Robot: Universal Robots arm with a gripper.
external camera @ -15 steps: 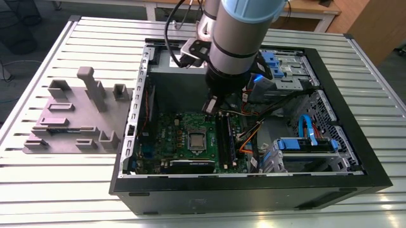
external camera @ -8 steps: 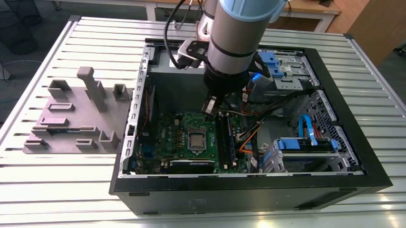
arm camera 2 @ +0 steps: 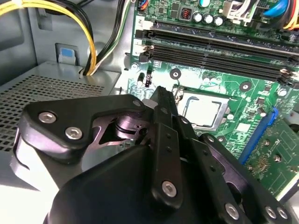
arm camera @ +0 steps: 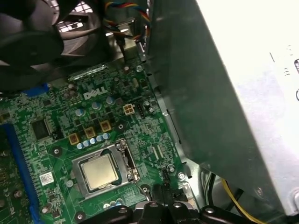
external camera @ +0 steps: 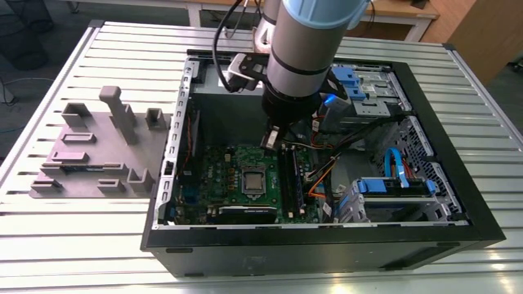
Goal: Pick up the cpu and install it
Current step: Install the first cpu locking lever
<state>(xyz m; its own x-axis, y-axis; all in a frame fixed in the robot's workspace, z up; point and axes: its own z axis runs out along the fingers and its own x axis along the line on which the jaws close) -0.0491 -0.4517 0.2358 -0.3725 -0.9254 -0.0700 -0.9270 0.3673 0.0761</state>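
Cpu (arm camera: 99,171) seated in socket (arm camera: 122,156), claw (arm camera 2: 161,100) tips perhaps together.

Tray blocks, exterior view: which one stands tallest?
The slim post in the back row on the tray. It rises well above the arched block and the short block on either side of it.

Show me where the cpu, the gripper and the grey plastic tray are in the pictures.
cpu (arm camera: 99,171), first wrist view, centre of its silver top.
gripper (arm camera 2: 159,95), second wrist view, the tip of its fingers.
grey plastic tray (external camera: 82,150), exterior view, flat base area.
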